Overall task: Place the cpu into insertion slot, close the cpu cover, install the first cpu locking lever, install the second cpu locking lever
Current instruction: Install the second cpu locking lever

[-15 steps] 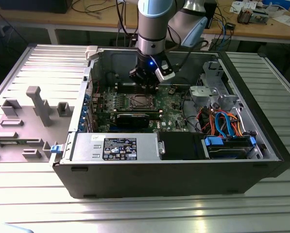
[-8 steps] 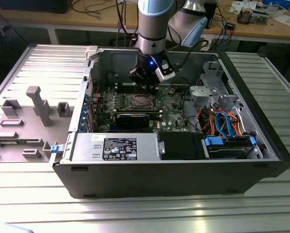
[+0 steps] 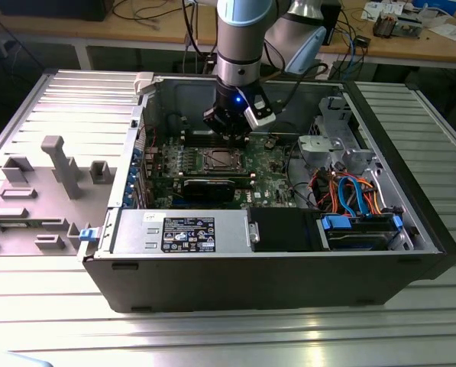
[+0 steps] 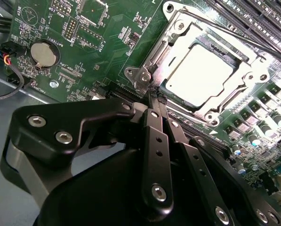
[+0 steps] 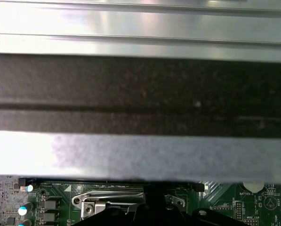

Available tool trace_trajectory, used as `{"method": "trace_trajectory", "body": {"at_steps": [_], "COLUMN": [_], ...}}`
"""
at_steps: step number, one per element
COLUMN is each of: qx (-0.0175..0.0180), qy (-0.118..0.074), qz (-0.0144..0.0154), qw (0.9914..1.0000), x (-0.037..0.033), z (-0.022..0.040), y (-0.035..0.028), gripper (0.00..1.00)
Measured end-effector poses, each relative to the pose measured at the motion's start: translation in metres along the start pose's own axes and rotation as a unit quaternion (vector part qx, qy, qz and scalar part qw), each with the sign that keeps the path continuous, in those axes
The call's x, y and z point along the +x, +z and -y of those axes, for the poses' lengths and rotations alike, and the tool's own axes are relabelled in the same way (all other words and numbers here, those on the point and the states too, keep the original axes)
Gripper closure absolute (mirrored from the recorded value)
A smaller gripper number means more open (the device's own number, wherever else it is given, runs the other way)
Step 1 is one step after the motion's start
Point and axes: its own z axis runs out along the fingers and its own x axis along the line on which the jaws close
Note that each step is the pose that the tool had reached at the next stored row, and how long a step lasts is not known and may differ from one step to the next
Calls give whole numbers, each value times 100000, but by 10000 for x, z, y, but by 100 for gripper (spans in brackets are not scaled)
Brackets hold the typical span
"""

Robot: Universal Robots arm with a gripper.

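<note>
The cpu (image 4: 199, 73), a pale square chip, lies in the insertion slot (image 3: 221, 159) on the green board. The silvery cpu cover (image 4: 175, 35) lies flat around it as a frame. A thin metal lever rod (image 4: 234, 38) runs along one side of the socket. My gripper (image 4: 156, 98) is shut, its black fingers (image 4: 152, 127) pressed together, with the tips just off a corner of the socket. Nothing is pinched between them. In the exterior view the gripper (image 3: 229, 131) hangs inside the open case, just behind the socket.
Case walls (image 3: 174, 95) surround the board. A silver-grey power supply (image 3: 189, 233) and a drive bay (image 3: 361, 229) with coloured cables (image 3: 350, 191) sit at the front. A long black card (image 3: 208, 189) lies before the socket, with memory slots (image 4: 253, 19) beside it. A grey fixture (image 3: 59, 164) stands at the exterior view's left.
</note>
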Motion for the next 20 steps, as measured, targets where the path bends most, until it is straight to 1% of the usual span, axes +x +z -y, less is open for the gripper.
{"method": "trace_trajectory", "body": {"at_steps": [5,10,13,15,17,20], "qx": [4,3,3,4,1,-2], "qy": [-14,-3,1,2,0,8], "qz": [-1,-1,-1,1,1,3], "qw": [100000,100000,100000,100000,100000,100000], "x": [0,3,4,5,6,7], "z": [10,87,118,161,187,198], "y": [-1,-7,-9,-13,-14,-15], "gripper": [89,89,89,89,89,89]}}
